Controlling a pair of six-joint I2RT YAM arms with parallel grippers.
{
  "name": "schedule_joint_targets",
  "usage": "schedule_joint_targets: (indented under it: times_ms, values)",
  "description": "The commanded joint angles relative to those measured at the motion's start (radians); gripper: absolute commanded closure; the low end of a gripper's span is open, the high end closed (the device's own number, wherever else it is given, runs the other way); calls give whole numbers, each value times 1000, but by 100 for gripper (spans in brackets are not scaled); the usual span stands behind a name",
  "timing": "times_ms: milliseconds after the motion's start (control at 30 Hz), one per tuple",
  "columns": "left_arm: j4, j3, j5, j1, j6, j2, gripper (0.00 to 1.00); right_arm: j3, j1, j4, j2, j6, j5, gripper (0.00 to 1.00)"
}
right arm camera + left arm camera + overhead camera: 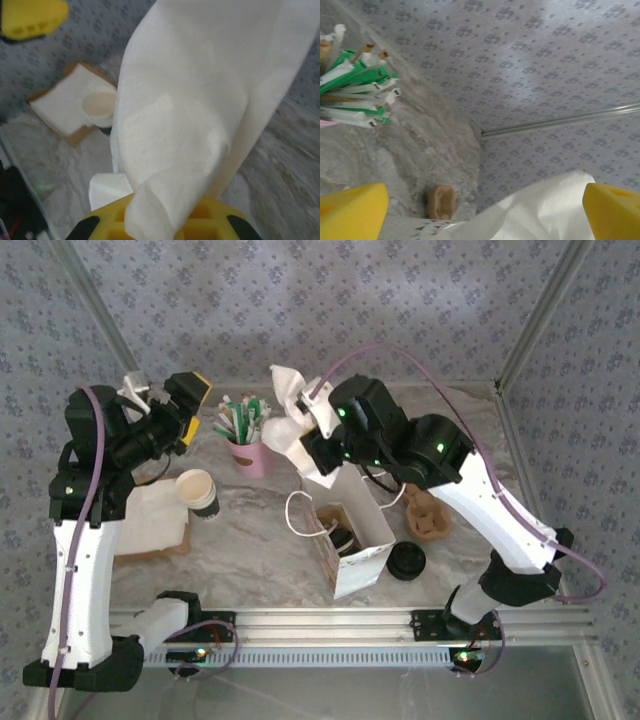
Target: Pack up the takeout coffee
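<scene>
Left claw (167,396): jaws spread as wide as they go, nothing between the yellow pads, raised near the back wall
Napkin stack (148,516): flat at the left, with a lidless cup (196,488) at its right edge
Pink cup (247,456): full of green and white packets, between the 2 claws
Right claw (309,430): pinched closed on a white napkin (190,100), above the far rim of the white paper bag (362,570)
Takeout coffee (345,538): its black lid shows down inside the bag
Progress: cup looks packed; the napkin is probably next to go in
Room: bag mouth is narrow, a black lid (407,560) just beside its right wall, open table to the left of the bag
</scene>
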State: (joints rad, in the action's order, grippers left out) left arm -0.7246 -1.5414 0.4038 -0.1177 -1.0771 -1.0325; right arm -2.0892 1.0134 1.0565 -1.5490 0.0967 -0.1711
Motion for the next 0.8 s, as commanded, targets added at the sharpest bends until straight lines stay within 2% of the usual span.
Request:
schedule_joint_targets:
  times_ms: [0,267,467,767]
  values:
    - [-32,8,-14,8,55,-1,1,94,31,70,52,57,-155,100]
    - [-28,42,-4,16,68,-8,1,225,85,124,101,159,-255,100]
    - [-22,62,4,19,72,-12,0,290,92,159,118,216,-240,100]
    - [-10,90,7,23,71,-14,1,432,94,138,128,273,-134,100]
